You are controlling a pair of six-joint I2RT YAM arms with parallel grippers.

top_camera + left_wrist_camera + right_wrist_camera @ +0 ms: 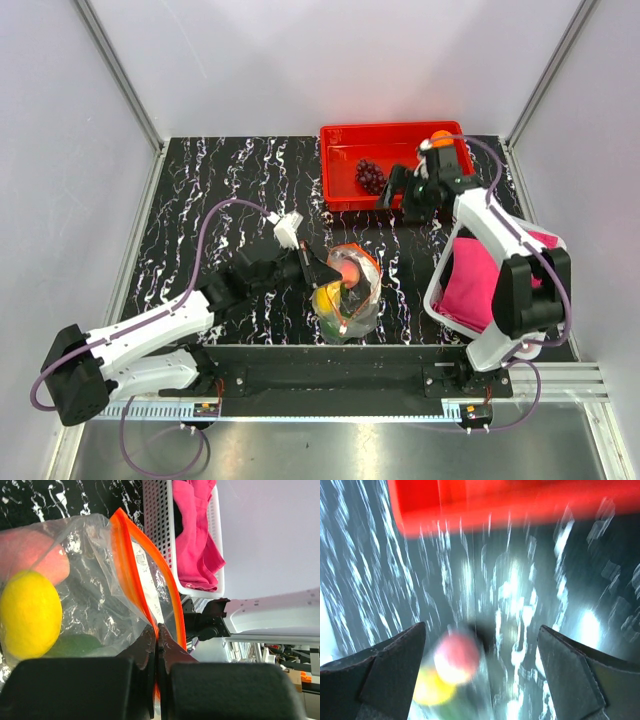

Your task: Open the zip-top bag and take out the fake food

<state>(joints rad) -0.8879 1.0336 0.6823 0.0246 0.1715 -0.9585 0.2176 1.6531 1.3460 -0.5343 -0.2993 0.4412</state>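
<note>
The clear zip-top bag (350, 292) with its orange-red zip strip (131, 550) lies near the table's front middle. Inside it are a pink ball (35, 555), a yellow fruit (30, 612) and a green piece (75, 645). My left gripper (318, 268) (158, 630) is shut on the bag's zip edge, and the mouth gapes open. My right gripper (392, 197) (480, 650) is open and empty, above the table just in front of the red tray (340, 150). The blurred right wrist view shows the bag's contents (452, 662) ahead. The grape bunch (370, 177) and an orange ball (440, 138) lie in the tray.
A white basket (437, 290) of pink cloths (192, 535) stands at the right, beside the right arm. The red tray's front wall (520, 500) is ahead of the right gripper. Grey walls enclose the black marbled table (220, 190).
</note>
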